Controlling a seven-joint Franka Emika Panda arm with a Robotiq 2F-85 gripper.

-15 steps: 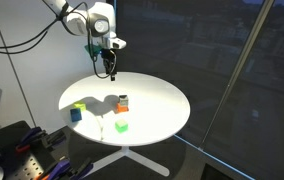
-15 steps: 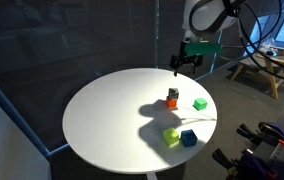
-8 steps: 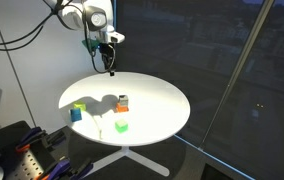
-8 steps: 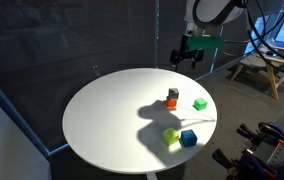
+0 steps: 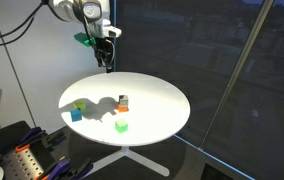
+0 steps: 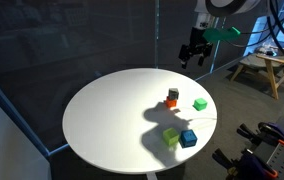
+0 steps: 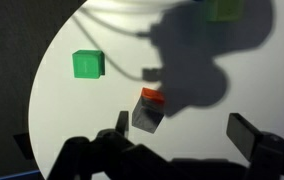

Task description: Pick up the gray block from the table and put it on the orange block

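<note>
In an exterior view, your tool hangs high over the far rim of the round white desk. The gray block sits on top of the orange block, with a green block near them.

In an exterior view, the stack stands apart from the raised tool, and a blue block lies toward the desk's edge.

In the wrist view, your tool is spread wide and empty, with the gray block below it.
</note>
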